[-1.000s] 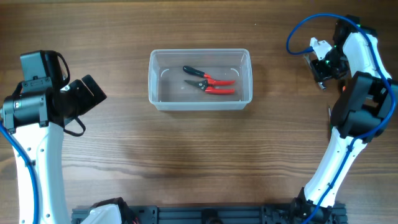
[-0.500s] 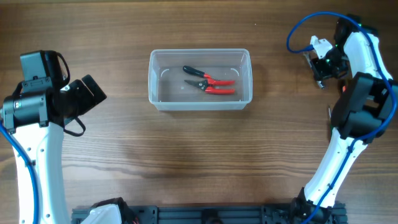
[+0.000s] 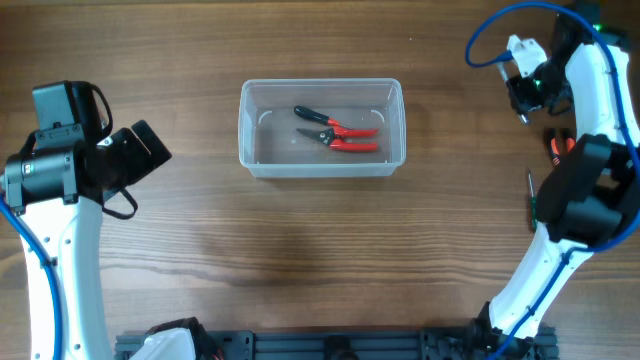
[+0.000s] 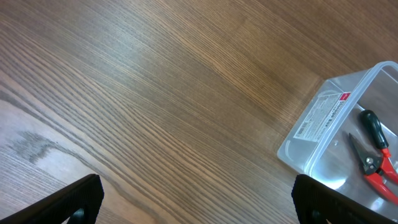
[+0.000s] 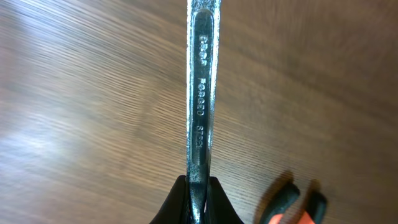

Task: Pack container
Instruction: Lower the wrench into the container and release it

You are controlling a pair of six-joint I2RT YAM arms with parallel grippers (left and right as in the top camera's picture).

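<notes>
The clear, colourless plastic rectangular tub (image 3: 320, 172) sits at the centre of the wooden table (image 3: 320, 260), its long axis running left to right. A pair of red-handled pliers (image 3: 338, 131) lies on its floor. The right gripper (image 5: 198, 194) is clenched on a flat bright-steel tool shank (image 5: 200, 93) stamped with lettering. The shank projects straight out beyond the fingers and its working end is out of frame, so the tool type cannot be confirmed. Overhead, this gripper stands at the far right of the table, well apart from the tub, which lies to its left and slightly closer to the robot's base. An orange-handled tool (image 3: 556, 146) rests on the table near that arm. The left gripper (image 4: 198, 202) is spread wide, holding and touching nothing, with the tub's left end in its wrist view. Judgement: the left gripper is somewhat nearer the tub, but the loaded right arm must carry the shank leftward over the rim. The shank should be aligned with the tub's long axis to clear the pliers.
</notes>
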